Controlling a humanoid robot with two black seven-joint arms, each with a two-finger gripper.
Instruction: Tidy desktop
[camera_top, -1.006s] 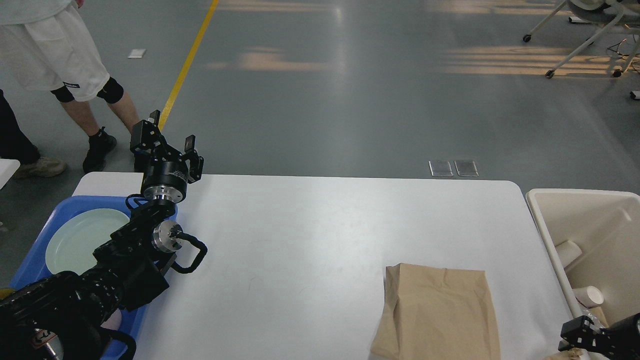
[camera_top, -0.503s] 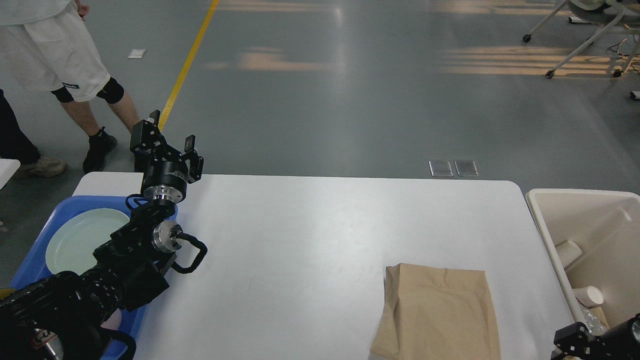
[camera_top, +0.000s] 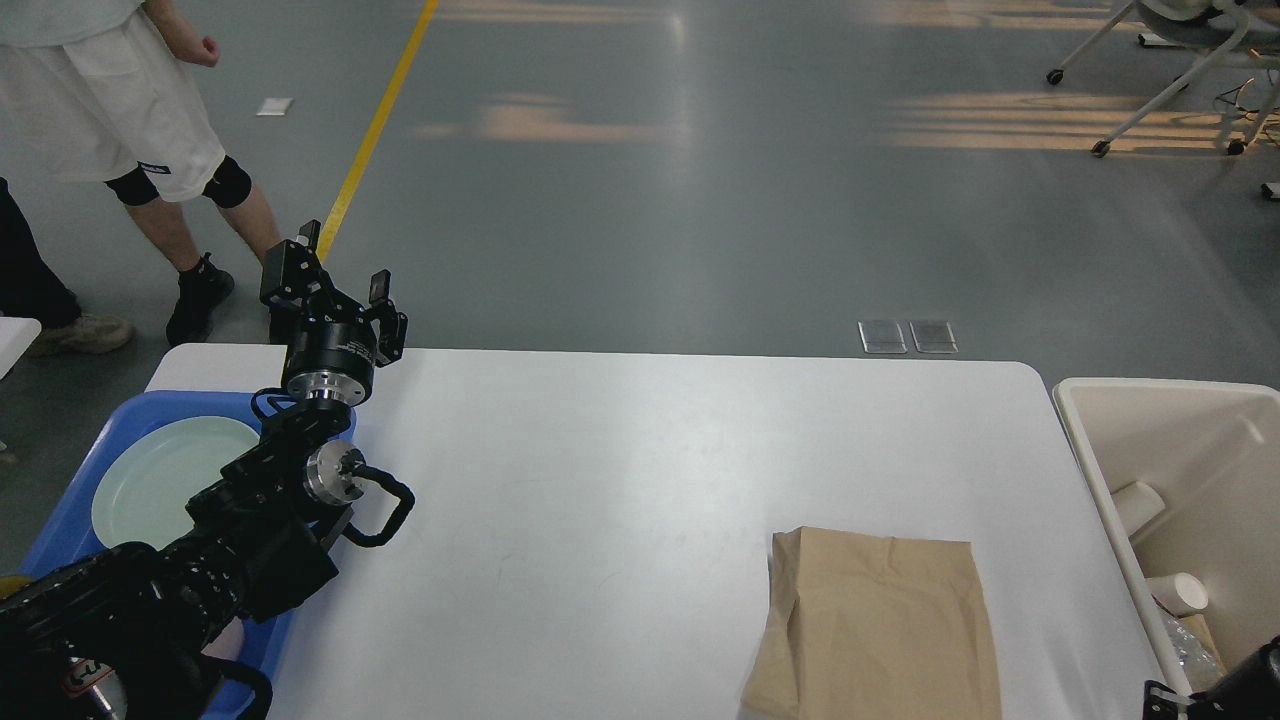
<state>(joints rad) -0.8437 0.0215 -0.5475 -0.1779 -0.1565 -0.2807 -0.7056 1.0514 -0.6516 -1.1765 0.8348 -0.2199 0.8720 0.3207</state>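
Note:
The white desktop (camera_top: 650, 460) fills the middle of the head view. A flat brown paper bag (camera_top: 880, 620) lies on it at the front right. My left gripper (camera_top: 340, 262) is raised over the desktop's far left corner, open, with nothing between its fingers. Only a black bit of my right arm (camera_top: 1235, 685) shows at the bottom right corner, low beside the bin. Its gripper is nearly cut off by the frame edge, so its fingers cannot be made out.
A blue tray (camera_top: 118, 420) with a pale green plate (camera_top: 165, 475) sits at the left, partly under my left arm. A beige bin (camera_top: 1090, 440) holding paper cups (camera_top: 1180, 592) stands off the right edge. A person (camera_top: 130, 120) stands beyond the far left corner.
My right arm has moved toward the bottom right corner and now barely shows. The person at the upper left has shifted slightly. My left arm has not moved.

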